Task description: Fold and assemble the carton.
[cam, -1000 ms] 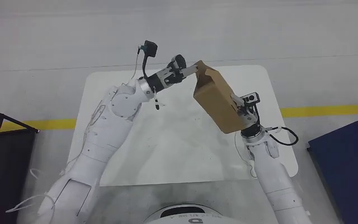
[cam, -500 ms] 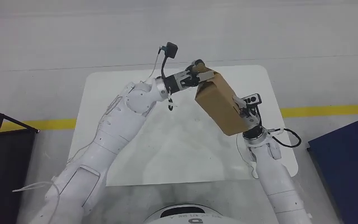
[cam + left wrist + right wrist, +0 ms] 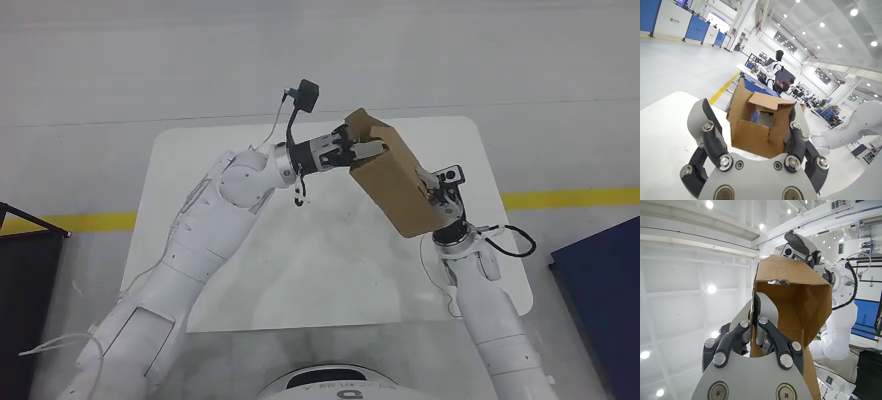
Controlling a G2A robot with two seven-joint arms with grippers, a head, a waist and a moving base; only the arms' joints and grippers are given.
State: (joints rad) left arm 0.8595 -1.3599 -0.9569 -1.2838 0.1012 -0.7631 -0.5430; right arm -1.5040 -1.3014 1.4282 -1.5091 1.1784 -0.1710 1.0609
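Left gripper advanced onto carton end flaps, jaws apart, seemingly ready to press them in; right gripper clamped on wall.

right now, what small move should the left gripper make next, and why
Probably nudge the left gripper inward against the carton end flaps: they are only partly folded, a gap open between them, while the right gripper clamps the other end as a brace.

Bright, even light; ceiling lamps glare; wrist-view edges bowed.
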